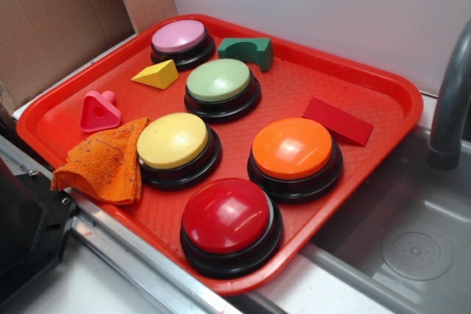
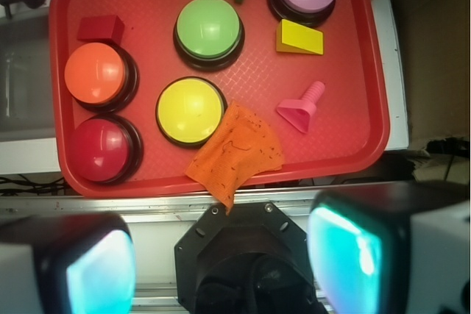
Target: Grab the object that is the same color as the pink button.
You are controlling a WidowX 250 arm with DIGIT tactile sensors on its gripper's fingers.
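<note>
Exterior view sits low at the near corner, angled across the red tray (image 1: 368, 79) toward the back wall. Wrist view hangs high, looking straight down past its gripper (image 2: 221, 262); both share the whole tray (image 2: 147, 5).

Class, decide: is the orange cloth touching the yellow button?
Touching. The wrist view shows the orange cloth lapping against the yellow button's base, no tray between.

Five round push buttons sit on one red tray (image 1: 383, 82): the pink button (image 1: 179, 36), one green (image 1: 218, 80), one yellow (image 1: 173, 140), one orange (image 1: 292, 148), one red (image 1: 227, 215). Three blocks join them: a yellow wedge (image 1: 157, 73), a green arch (image 1: 246, 49), a red wedge (image 1: 337, 120). There is one hot-pink triangle (image 1: 98, 111) and one orange cloth (image 1: 103, 163).
</note>
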